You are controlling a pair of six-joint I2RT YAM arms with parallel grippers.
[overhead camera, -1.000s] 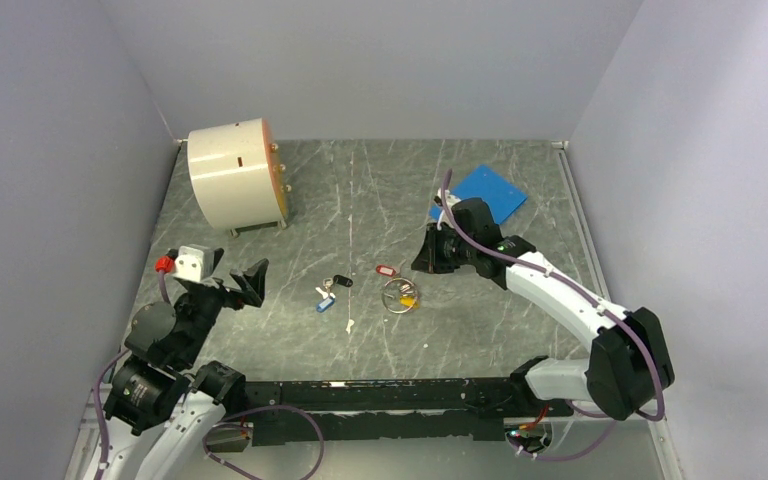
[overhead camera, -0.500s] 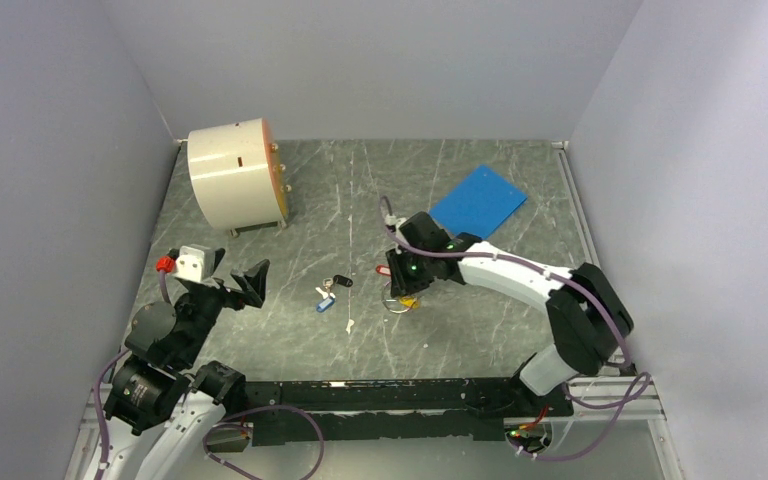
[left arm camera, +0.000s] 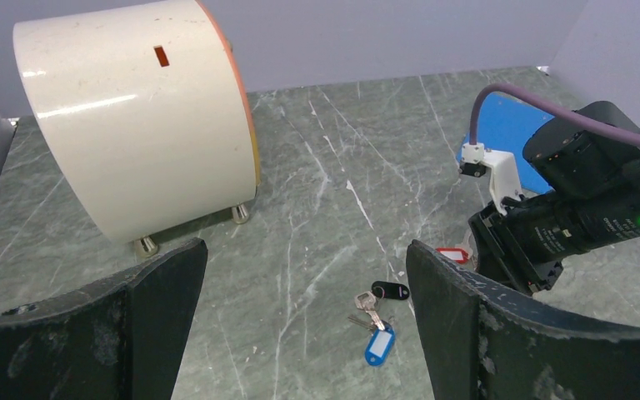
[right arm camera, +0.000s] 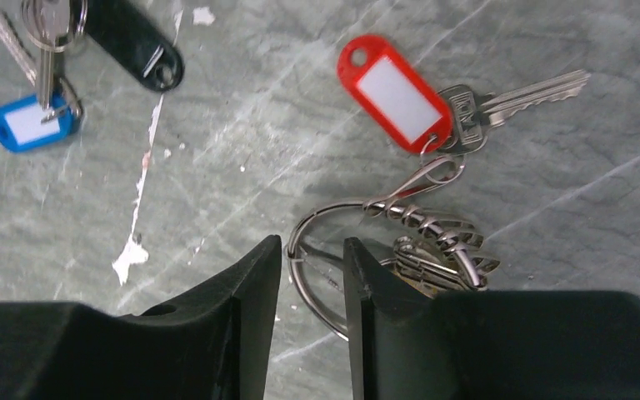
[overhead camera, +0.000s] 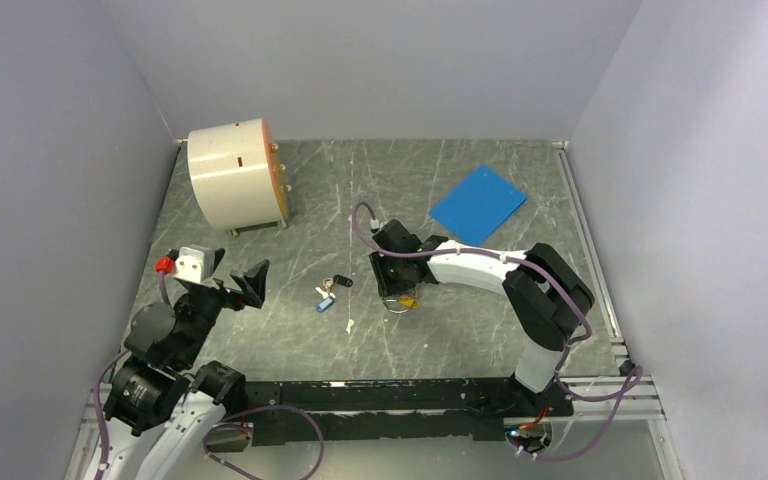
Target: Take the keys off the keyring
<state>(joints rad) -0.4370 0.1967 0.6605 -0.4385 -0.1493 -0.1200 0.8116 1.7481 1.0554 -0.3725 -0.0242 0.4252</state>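
Observation:
The keyring [right arm camera: 292, 252], a thin silvery wire ring with a coiled clip, lies flat on the table. A key with a red tag [right arm camera: 393, 92] hangs from its clip. My right gripper [right arm camera: 311, 250] is open, its jaws a narrow gap apart, and the ring's left arc lies between them. In the top view the right gripper [overhead camera: 392, 288] covers the red tag; an orange-yellow tag [overhead camera: 409, 299] peeks out beside the keyring [overhead camera: 397, 306]. Two keys with a blue tag [left arm camera: 378, 344] and a black tag [left arm camera: 390, 291] lie apart to the left. My left gripper [left arm camera: 304, 250] is wide open and holds nothing.
A white drum [overhead camera: 235, 178] on small feet stands at the back left. A blue sheet [overhead camera: 478, 203] lies at the back right. A small white fleck [overhead camera: 349, 325] lies on the marbled table in front of the blue-tagged key.
My right arm has come down and slightly left to the keyring, and its jaws have gone from shut to partly open. The left arm has not moved.

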